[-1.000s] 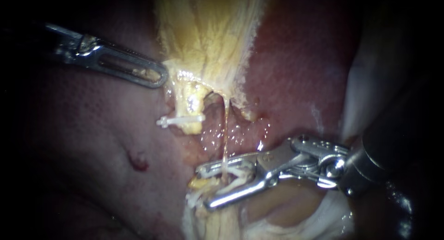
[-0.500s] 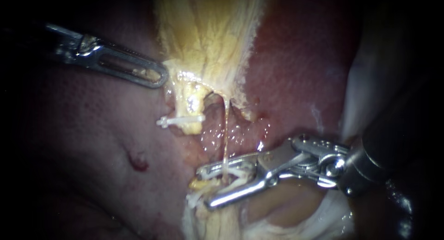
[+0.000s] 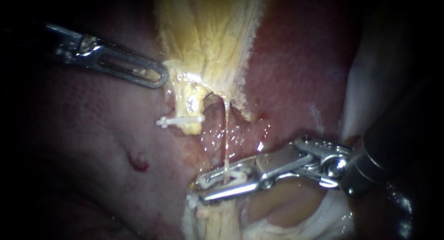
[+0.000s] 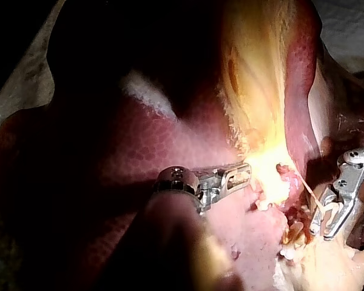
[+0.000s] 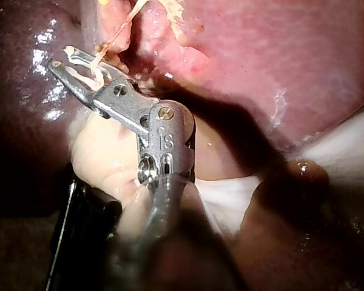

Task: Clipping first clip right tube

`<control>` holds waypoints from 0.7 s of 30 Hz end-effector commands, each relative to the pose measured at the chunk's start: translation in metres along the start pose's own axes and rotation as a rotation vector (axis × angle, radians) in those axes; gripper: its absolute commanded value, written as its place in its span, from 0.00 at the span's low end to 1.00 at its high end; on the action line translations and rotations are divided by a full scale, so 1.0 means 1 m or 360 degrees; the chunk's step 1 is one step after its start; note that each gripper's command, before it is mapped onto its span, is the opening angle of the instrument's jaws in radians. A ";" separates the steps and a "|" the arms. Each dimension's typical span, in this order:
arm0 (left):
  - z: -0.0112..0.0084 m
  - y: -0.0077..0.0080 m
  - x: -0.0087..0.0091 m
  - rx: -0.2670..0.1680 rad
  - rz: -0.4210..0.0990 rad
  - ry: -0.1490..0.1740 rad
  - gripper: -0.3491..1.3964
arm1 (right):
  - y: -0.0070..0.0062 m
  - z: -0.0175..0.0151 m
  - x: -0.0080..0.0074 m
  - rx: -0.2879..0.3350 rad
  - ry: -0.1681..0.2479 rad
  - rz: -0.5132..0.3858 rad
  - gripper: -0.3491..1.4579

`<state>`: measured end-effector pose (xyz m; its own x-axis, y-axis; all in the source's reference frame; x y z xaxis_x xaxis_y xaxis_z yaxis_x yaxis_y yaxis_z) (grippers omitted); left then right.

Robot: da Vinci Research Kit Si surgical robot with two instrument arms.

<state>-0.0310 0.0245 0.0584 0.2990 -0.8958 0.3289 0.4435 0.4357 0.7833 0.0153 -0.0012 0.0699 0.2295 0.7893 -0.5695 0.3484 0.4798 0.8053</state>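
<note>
A thin pale right tube [image 3: 227, 133] runs from the gallbladder [image 3: 208, 32] down into my right instrument [image 3: 201, 190]. Its jaws are still partly open, closing on a white clip [image 3: 233, 176] that sits around the tube. The right wrist view shows the same clip [image 5: 85, 71] and tube [image 5: 118, 27] between those jaws [image 5: 59, 57]. To the left, another white clip [image 3: 181, 121] sits across the thicker yellow left tube [image 3: 189, 103]. My left instrument [image 3: 159, 78] comes in from the upper left. Its slotted jaws lie together on the gallbladder's edge, as the left wrist view [image 4: 246, 173] also shows.
Red-brown liver [image 3: 296, 73] surrounds the tubes. A small red bleeding spot [image 3: 138, 162] marks the liver at lower left. Pale tissue [image 3: 222, 221] lies under my right instrument's jaws. White cloth [image 3: 365, 83] lies at the right, behind the right shaft [image 3: 384, 152].
My right instrument's jaws have closed in on the clip around the thin tube, and the clip is squeezed flatter. My left instrument has held still.
</note>
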 end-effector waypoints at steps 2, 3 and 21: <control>0.0000 0.0000 0.0000 0.0000 0.0000 0.0000 0.00 | 0.0000 0.0000 0.0001 -0.0001 0.0000 0.0001 0.04; 0.0000 0.0000 0.0000 0.0000 0.0000 0.0000 0.00 | 0.0000 0.0000 0.0001 -0.0001 0.0000 0.0001 0.00; -0.0001 0.0000 0.0000 0.0000 0.0000 0.0000 0.00 | 0.0003 -0.0010 0.0005 0.0001 -0.0007 0.0006 0.00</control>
<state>-0.0310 0.0245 0.0584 0.2990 -0.8958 0.3288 0.4437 0.4356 0.7832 0.0145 -0.0003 0.0700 0.2346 0.7897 -0.5669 0.3485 0.4761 0.8074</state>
